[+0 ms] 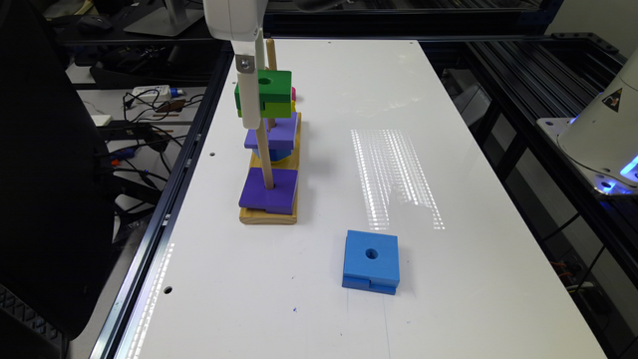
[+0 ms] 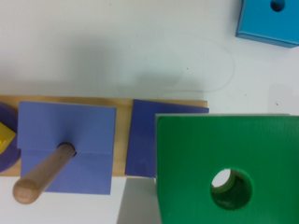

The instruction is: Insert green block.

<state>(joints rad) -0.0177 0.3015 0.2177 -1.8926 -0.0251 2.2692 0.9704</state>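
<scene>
Green two-tone square block with its round centre hole hangs pinched in the white gripper, whose fingers are closed against its sides, raised above the wooden peg base, hole seemingly near a wooden peg's top.

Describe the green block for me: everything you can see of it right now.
The green block is square and two-layered: dark green on top, lime green below, with a round centre hole and a side notch. It looks matte, like foam or painted wood. It is level, held off the table against the white hand, above the purple blocks on the wooden peg base. No peg passes through its hole yet.
</scene>
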